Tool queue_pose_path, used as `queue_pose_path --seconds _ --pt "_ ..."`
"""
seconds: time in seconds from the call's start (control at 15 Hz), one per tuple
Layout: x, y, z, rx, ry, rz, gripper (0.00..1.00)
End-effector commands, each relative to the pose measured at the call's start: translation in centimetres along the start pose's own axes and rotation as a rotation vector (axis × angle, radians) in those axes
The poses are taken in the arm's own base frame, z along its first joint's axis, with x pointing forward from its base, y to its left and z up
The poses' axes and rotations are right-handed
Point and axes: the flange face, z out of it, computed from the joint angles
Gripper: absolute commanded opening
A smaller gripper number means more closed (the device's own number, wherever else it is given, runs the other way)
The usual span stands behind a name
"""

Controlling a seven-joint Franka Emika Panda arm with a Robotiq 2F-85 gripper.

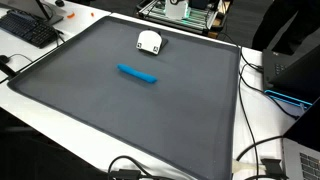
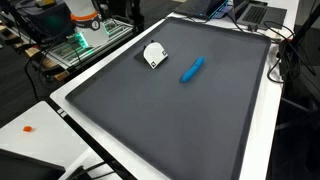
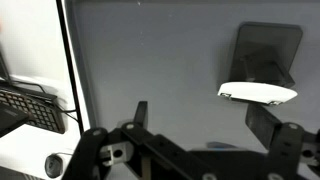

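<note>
A dark grey mat [image 1: 130,110] covers the white table in both exterior views [image 2: 170,110]. On it lie a blue marker [image 1: 137,74] [image 2: 192,69] and a small white object [image 1: 149,41] [image 2: 154,54], a short way apart. In the wrist view my gripper [image 3: 200,112] is open and empty, well above the mat. The white object [image 3: 258,93] shows just beyond the right finger, with its dark stand behind it. A sliver of the blue marker [image 3: 215,147] shows between the fingers. The gripper is out of view in the first exterior view and at the top edge of the second.
A black keyboard [image 1: 30,28] [image 3: 25,108] lies on the white table beside the mat. Cables [image 1: 255,160] run along the table edges. An equipment rack [image 2: 85,35] stands behind the table, and a laptop [image 2: 250,12] sits at a far corner.
</note>
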Motion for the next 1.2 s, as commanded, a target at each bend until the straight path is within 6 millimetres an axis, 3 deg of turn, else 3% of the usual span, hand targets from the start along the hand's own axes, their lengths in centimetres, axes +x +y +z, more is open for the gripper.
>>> queue_pose_path --seconds 0.0,0.13,0.27,0.8,1.13 --pt "0.0 0.0 0.0 0.0 -0.002 0.0 1.0" --pt "0.0 0.0 0.0 0.0 -0.002 0.0 1.0" --pt "0.2 -1.2 0.1 0.008 -0.039 0.127 1.0" --pt "1.6 -9.9 1.8 0.028 -0.11 0.572 1.0" --pt "2.9 -11.2 3.2 0.019 -0.178 0.835 1.0"
